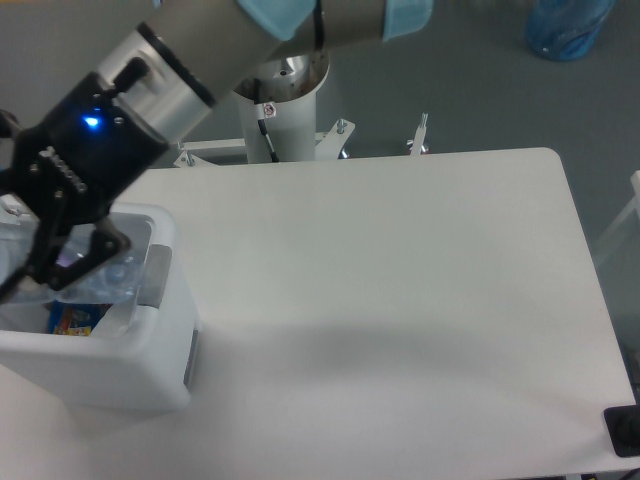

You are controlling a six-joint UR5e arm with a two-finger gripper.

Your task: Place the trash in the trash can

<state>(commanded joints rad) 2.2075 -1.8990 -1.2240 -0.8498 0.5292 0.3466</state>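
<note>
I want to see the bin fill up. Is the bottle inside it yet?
Not yet. The bottle is held in the gripper over the open top of the bin, not lying at its bottom.

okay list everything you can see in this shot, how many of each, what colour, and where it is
table: one, white, fills most of the frame
trash can: one, white with a grey tab, front left of the table
bottle: one, clear plastic, held over the trash can's opening; label and cap not readable
colourful packet: one, blue and yellow, inside the trash can
blue object: one, on the grey floor at top right, blurred
dark object: one, black, at the lower right edge, cut off
robot base: one, white pedestal behind the table
gripper: one, black with a blue light, above the trash can, closed around the bottle
</note>
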